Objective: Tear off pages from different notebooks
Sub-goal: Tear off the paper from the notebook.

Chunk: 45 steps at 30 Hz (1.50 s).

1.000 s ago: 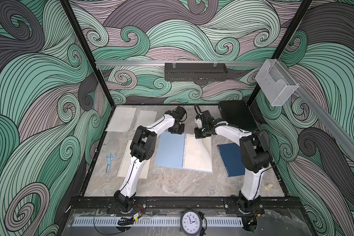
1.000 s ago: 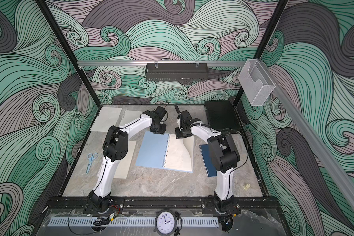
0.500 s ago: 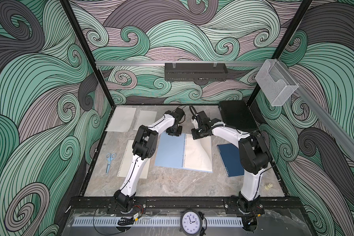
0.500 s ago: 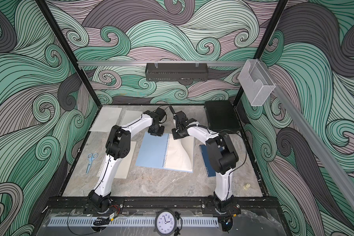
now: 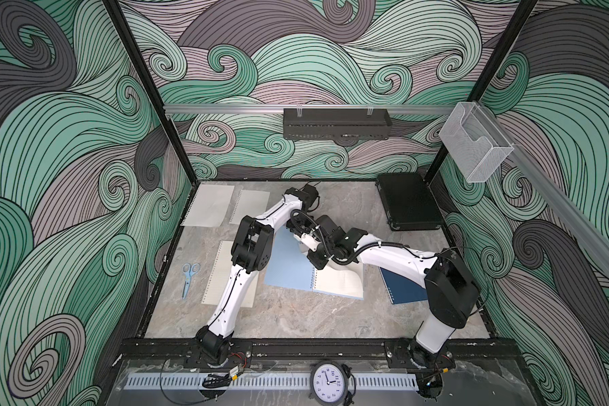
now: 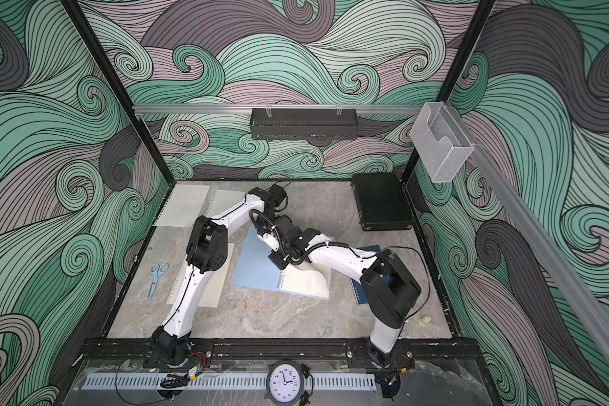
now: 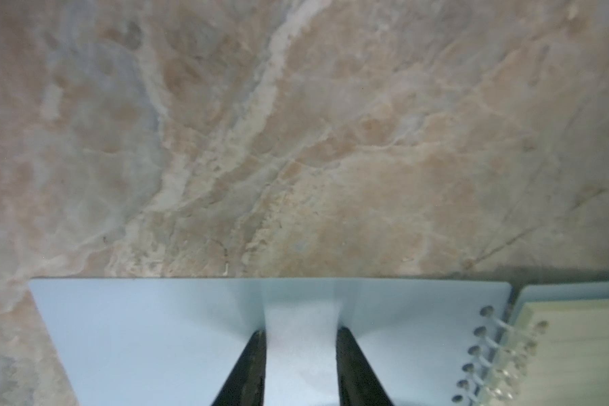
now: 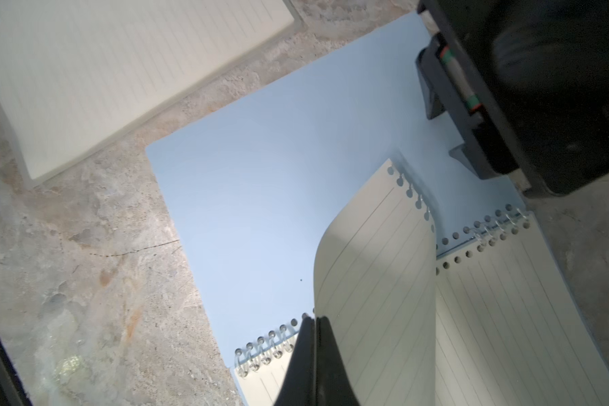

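Right gripper (image 8: 313,318) is pinching fully closed on the edge of a lined page (image 8: 377,281) and holding it curled upward above the open light blue notebook (image 5: 289,272). The far part of the page's punched edge is standing clear of the wire spiral (image 8: 486,230). The near part is hidden behind the fingers, so attachment there cannot be told.

Left gripper (image 7: 301,332) is standing partly open and gripping nothing, with both fingertips (image 7: 254,355) resting on the folded-back blue cover just inside its far edge. Bare table (image 5: 348,211) is lying open beyond that edge, up to the black case (image 5: 408,200) at far right.

A narrow strip of bare table is separating the cover's left edge from the cream notebook (image 8: 120,70). The navy notebook (image 5: 401,290) is lying just right of the open pages. Two loose pages (image 5: 208,205) are lying side by side at far left, with scissors (image 5: 189,279) near the left wall. A wide bare band is running along the table's near edge.
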Tool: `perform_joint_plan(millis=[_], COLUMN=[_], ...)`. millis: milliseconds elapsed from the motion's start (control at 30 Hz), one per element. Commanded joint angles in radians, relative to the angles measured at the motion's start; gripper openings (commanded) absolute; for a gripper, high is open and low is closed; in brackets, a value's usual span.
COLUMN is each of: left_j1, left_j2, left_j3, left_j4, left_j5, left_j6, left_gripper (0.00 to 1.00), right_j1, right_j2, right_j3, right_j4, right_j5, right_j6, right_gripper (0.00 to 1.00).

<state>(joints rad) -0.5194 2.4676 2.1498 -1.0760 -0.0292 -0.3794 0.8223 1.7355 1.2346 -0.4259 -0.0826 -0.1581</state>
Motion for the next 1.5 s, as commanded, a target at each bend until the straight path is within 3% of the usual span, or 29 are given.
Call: perform_joint_plan(millis=[0, 100, 267, 367, 500, 633, 833, 1067, 1233, 1333, 1467], left_j1=[0.006, 0.007, 0.007, 0.007, 0.007, 0.007, 0.007, 0.005, 0.005, 0.005, 0.005], left_j2=[0.116, 0.111, 0.108, 0.109, 0.109, 0.107, 0.102, 0.090, 0.090, 0.092, 0.091], left_j3=[-0.079, -0.087, -0.095, -0.096, -0.101, -0.100, -0.109, -0.135, -0.134, -0.130, -0.128], left_j4=[-0.115, -0.107, -0.102, -0.103, -0.103, -0.098, -0.091, -0.071, -0.068, -0.072, -0.061], left_j5=[0.047, 0.049, 0.053, 0.059, 0.064, 0.067, 0.070, 0.084, 0.084, 0.084, 0.098], left_j6=[-0.027, -0.029, -0.035, -0.037, -0.042, -0.047, -0.050, -0.052, -0.057, -0.056, -0.055], left_gripper=[0.33, 0.32, 0.30, 0.30, 0.30, 0.30, 0.30, 0.30, 0.30, 0.30, 0.30], right_j1=[-0.001, 0.028, 0.168, 0.296, 0.549, 0.766, 0.810, 0.830, 0.980, 1.001, 0.975], right_j2=[-0.027, -0.059, -0.177, -0.267, -0.353, -0.407, -0.490, -0.633, -0.653, -0.646, -0.689], right_j3=[-0.012, -0.035, -0.095, -0.162, -0.259, -0.399, -0.415, -0.422, -0.398, -0.411, -0.409], right_j4=[0.011, 0.028, 0.061, 0.134, 0.239, 0.423, 0.357, 0.296, 0.291, 0.298, 0.212], right_j5=[0.065, 0.046, 0.045, 0.053, 0.097, 0.191, 0.303, 0.304, 0.375, 0.386, 0.562], right_j6=[-0.029, -0.003, 0.114, 0.235, 0.398, 0.526, 0.535, 0.491, 0.476, 0.504, 0.527], right_gripper=[0.00, 0.00, 0.00, 0.00, 0.00, 0.00, 0.00, 0.00, 0.00, 0.00, 0.00])
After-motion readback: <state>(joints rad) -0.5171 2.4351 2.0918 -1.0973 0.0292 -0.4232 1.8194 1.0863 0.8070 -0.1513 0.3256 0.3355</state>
